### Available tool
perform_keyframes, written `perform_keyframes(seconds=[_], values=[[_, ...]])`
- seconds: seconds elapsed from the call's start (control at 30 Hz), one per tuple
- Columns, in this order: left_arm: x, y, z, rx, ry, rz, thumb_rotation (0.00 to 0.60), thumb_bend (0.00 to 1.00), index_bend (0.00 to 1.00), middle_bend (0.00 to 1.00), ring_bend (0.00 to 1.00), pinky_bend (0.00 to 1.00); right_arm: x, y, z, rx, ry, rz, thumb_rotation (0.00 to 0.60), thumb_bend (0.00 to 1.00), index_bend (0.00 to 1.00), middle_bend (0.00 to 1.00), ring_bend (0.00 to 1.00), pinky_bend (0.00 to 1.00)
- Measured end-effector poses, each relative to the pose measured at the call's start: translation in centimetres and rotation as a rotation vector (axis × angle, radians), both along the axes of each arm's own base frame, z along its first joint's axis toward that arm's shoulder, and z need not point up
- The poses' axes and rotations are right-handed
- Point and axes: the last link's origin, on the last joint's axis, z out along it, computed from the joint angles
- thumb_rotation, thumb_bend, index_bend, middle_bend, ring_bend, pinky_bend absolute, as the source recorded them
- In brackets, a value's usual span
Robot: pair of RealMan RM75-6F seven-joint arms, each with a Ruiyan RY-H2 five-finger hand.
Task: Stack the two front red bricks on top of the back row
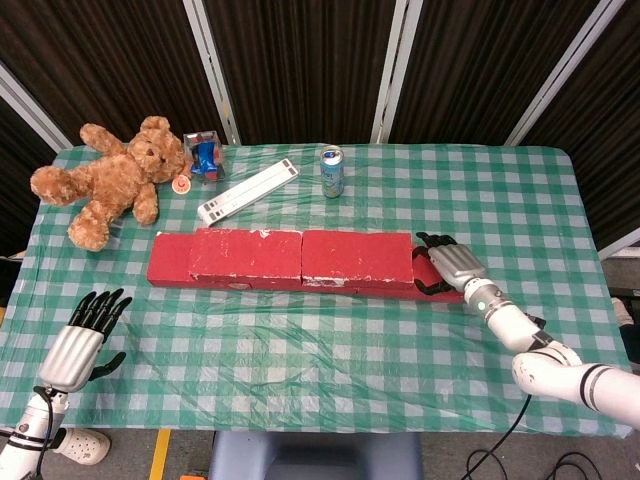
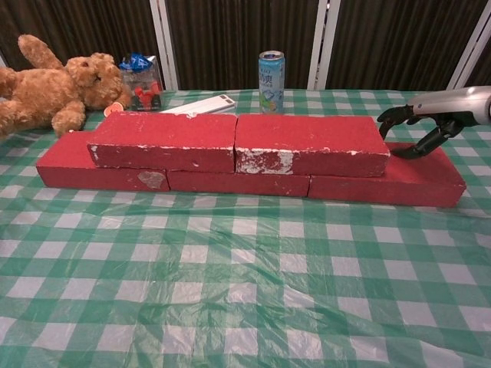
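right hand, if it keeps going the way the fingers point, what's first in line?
Most likely the right-hand upper brick: the right hand points toward the robot's left, with its fingers at that brick's end face, above the bottom-row brick. Whether they already touch it is unclear from either view.

Matt, chipped red bricks (image 2: 230, 149) lie on the desk's glossy, wrinkled green-checked plastic cloth (image 2: 245, 276); plush brown teddy bear (image 1: 105, 180) upper left; shiny metal can (image 2: 271, 80).

Two red bricks (image 2: 238, 142) lie end to end atop the back row (image 2: 383, 184) at mid-frame. At the right edge, the right hand (image 2: 418, 130) touches the right brick's end, fingers curled. A teddy bear (image 2: 50, 84) sits upper left.
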Motion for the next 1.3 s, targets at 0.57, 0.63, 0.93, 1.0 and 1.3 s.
perform_keyframes(seconds=[0.57, 0.63, 0.93, 1.0, 1.3], values=[[0.1, -0.1, 0.0, 0.000, 0.001, -0.004, 0.600, 0.26, 0.00, 0.00, 0.00, 0.00, 0.2, 0.5, 0.2, 0.011, 0.011, 0.008, 0.437, 0.52, 0.33, 0.03, 0.00, 0.00], [0.1, -0.1, 0.0, 0.002, 0.002, -0.004, 0.600, 0.26, 0.00, 0.00, 0.00, 0.01, 0.0, 0.6, 0.6, 0.005, 0.015, 0.004, 0.403, 0.52, 0.30, 0.02, 0.00, 0.00], [0.4, -1.1, 0.7, 0.029, 0.014, 0.005, 0.600, 0.28, 0.00, 0.00, 0.00, 0.01, -2.0, 3.7, 3.6, -0.130, 0.022, 0.051, 0.371, 0.22, 0.00, 0.00, 0.00, 0.00], [0.5, -1.5, 1.0, 0.043, 0.025, 0.009, 0.600, 0.29, 0.00, 0.00, 0.00, 0.01, -2.8, 5.4, 4.3, -0.185, 0.031, 0.092, 0.375, 0.22, 0.00, 0.00, 0.00, 0.00], [1.0, -2.0, 2.2, 0.125, 0.052, 0.034, 0.600, 0.30, 0.00, 0.00, 0.00, 0.01, -7.8, 18.1, 8.2, -0.530, 0.072, 0.221, 0.516, 0.22, 0.00, 0.00, 0.00, 0.00]])
